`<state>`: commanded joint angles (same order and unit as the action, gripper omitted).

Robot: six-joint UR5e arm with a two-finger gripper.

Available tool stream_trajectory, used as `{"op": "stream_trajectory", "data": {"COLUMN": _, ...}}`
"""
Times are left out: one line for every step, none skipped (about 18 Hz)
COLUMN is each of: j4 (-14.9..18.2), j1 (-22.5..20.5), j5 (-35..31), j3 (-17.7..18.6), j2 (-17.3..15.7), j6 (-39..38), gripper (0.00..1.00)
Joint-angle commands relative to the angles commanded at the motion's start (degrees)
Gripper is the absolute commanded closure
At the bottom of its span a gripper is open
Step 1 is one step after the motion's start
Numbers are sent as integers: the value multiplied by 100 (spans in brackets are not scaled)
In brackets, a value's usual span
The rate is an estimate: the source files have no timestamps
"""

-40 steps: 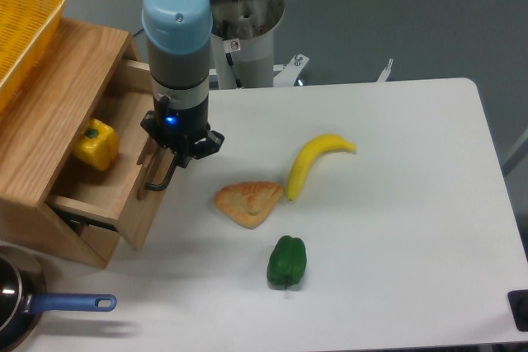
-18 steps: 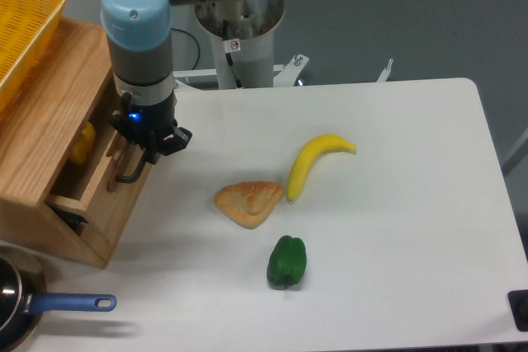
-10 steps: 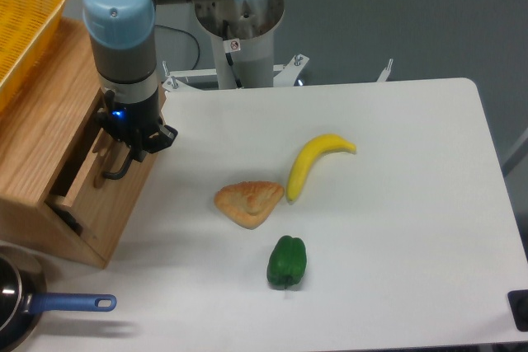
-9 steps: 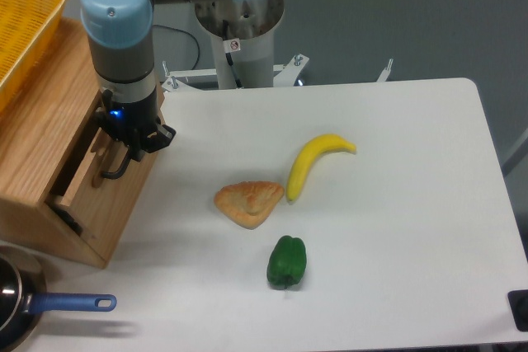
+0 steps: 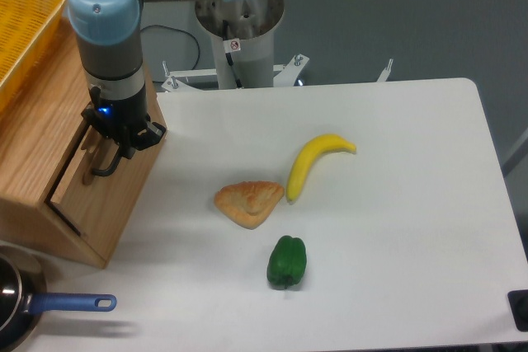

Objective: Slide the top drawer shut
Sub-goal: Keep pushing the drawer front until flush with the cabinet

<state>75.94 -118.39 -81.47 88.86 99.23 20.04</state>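
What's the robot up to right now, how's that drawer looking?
Hand at the black handle, grip unclear. Top drawer about flush with the cabinet. Nothing blocking it.

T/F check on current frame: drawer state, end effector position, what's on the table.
1. The top drawer is pushed in, nearly flush with the cabinet. True.
2. The end effector is over the banana. False: it is at the drawer's black handle.
3. A green pepper lies on the table. True.
4. The bread sits in the yellow basket. False: it lies on the table, left of the banana.
5. A blue-handled pan sits at the lower left. True.
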Motion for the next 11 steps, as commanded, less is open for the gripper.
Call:
{"op": "stream_trajectory", "data": {"j4": 0, "j1": 18, "j5": 0, "j3": 0, "j2": 0, "j6": -9, "gripper": 91}}
{"op": "stream_trajectory", "data": {"j4": 0, "j1": 27, "j5": 0, "j3": 0, "j2": 0, "j6": -18, "gripper": 91}}
{"op": "stream_trajectory", "data": {"j4": 0, "j1": 27, "j5": 0, "j3": 0, "j2": 0, "j6": -18, "gripper": 91}}
{"op": "stream_trajectory", "data": {"j4": 0, "j1": 36, "j5": 0, "j3": 9, "j2": 0, "j6": -18, "gripper": 91}}
{"op": "stream_trajectory", "data": {"j4": 0, "j1": 36, "j5": 0, "j3": 0, "j2": 0, "j6": -18, "gripper": 91}}
{"op": "stream_trajectory", "data": {"j4": 0, "j1": 44, "j5": 0, "j3": 9, "j2": 0, "j6": -18, "gripper": 91}}
{"op": "stream_trajectory", "data": {"j4": 0, "j1": 71, "j5": 0, "j3": 9, "j2": 0, "j6": -18, "gripper": 91}}
{"op": "stream_trajectory", "data": {"j4": 0, "j1": 80, "j5": 0, "j3": 0, "j2": 0, "j6": -27, "gripper": 91}}
{"op": "stream_trajectory", "data": {"j4": 0, "j1": 88, "j5": 0, "j3": 0, "j2": 0, "j6": -27, "gripper": 91}}
{"op": "stream_trajectory", "data": {"j4": 0, "j1": 88, "j5": 0, "j3": 0, "j2": 0, "j6": -27, "gripper": 91}}
{"op": "stream_trajectory", "data": {"j4": 0, "j1": 88, "j5": 0, "j3": 0, "j2": 0, "j6": -27, "gripper": 91}}
